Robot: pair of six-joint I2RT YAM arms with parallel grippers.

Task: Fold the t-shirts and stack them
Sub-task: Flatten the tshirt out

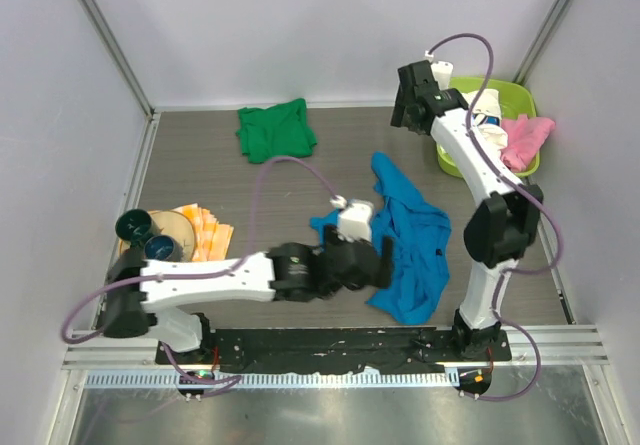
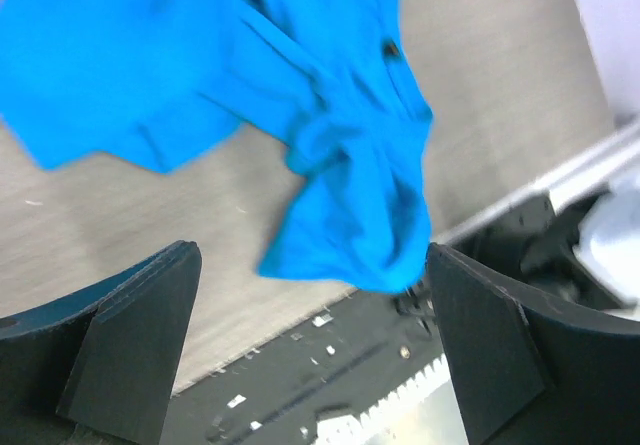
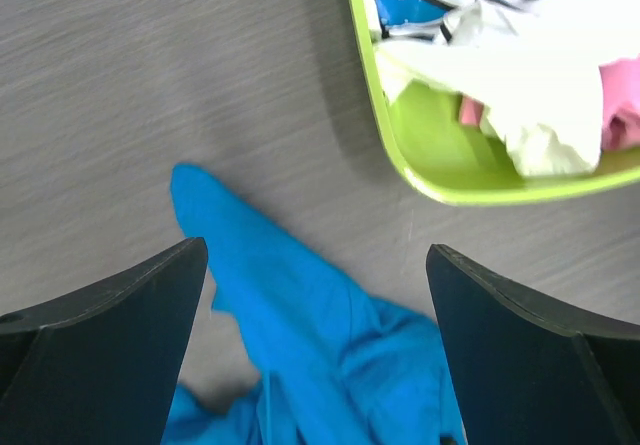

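Early days: the blue t-shirt [image 1: 410, 240] lies crumpled mid-surface [image 1: 200, 170] and the green t-shirt [image 1: 275, 130] sits alone at the far side, maybe loosely folded. The white t-shirt [image 3: 540, 85] & pink t-shirt [image 1: 527, 137] are still in the lime tub [image 1: 490, 85], so no stack yet and most folding's left. Left gripper [image 2: 312, 265] & right gripper [image 3: 315, 255] both gape wide above the blue one, holding nothing. Only the top view shows the green one + whole layout; right wrist shows the white one's print, left wrist the blue's bunched end near the black base plate [image 2: 300, 385].
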